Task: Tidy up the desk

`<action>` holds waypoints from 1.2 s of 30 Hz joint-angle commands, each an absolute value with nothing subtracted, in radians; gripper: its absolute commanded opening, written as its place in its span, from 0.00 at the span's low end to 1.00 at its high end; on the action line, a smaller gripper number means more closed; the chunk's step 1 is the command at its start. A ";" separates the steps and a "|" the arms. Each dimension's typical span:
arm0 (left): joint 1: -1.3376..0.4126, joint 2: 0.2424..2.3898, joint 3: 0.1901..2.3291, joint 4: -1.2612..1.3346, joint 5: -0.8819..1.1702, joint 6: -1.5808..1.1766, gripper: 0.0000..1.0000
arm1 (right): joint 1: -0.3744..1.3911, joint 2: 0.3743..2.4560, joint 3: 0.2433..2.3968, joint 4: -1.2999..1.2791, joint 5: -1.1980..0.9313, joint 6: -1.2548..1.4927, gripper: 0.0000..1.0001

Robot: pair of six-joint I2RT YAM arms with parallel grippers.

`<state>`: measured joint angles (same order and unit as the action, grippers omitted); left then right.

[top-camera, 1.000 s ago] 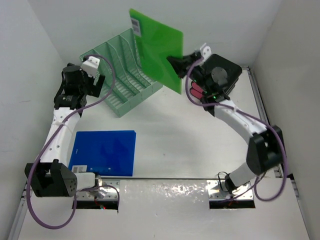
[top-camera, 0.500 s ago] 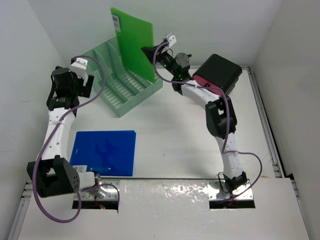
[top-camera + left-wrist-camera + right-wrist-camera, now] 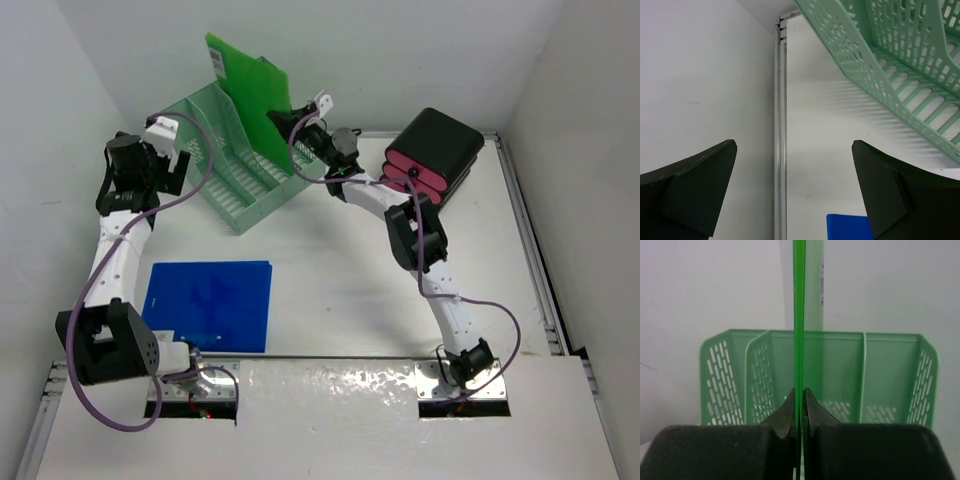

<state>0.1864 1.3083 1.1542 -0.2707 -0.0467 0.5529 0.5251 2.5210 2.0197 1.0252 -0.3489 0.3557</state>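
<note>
Large white rectangular desk with silver metal rails [image 3: 340, 290]: one item. Lay flat and level, filling the floor between white walls [image 3: 60, 120]. Rails ran along the 3 and 9 o'clock edges, hard against the walls. Surface matte white, lightly shadowed.

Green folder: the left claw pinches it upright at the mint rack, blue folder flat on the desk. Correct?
No, the right claw pinches the green folder at the mint rack, as the right wrist view shows. The blue folder does lie flat on the desk.
</note>
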 commanded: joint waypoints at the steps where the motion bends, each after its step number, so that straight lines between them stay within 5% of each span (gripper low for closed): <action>1: 0.199 1.324 1.154 -0.225 -0.021 0.564 1.00 | 0.535 2.551 2.049 1.198 -0.371 0.328 0.00; 7: 0.204 1.347 1.151 -0.274 0.000 0.601 1.00 | 0.548 2.661 2.106 1.251 -0.396 0.331 0.00; 14: 0.262 1.328 1.100 -0.393 0.132 0.597 0.99 | 0.566 2.565 1.842 1.307 -0.410 0.221 0.00; 21: 0.278 1.316 1.083 -0.390 0.133 0.595 0.99 | 0.574 2.747 2.190 1.227 -0.388 0.232 0.00; 30: 0.279 1.365 1.118 -0.379 0.118 0.615 0.99 | 0.587 2.761 2.204 1.187 -0.347 0.163 0.00; 35: 0.310 1.370 1.098 -0.425 0.179 0.624 0.99 | 0.589 2.734 2.013 1.299 -0.330 0.213 0.00; 36: 0.328 1.370 1.095 -0.443 0.210 0.624 0.99 | 0.589 2.711 1.967 1.319 -0.318 0.219 0.10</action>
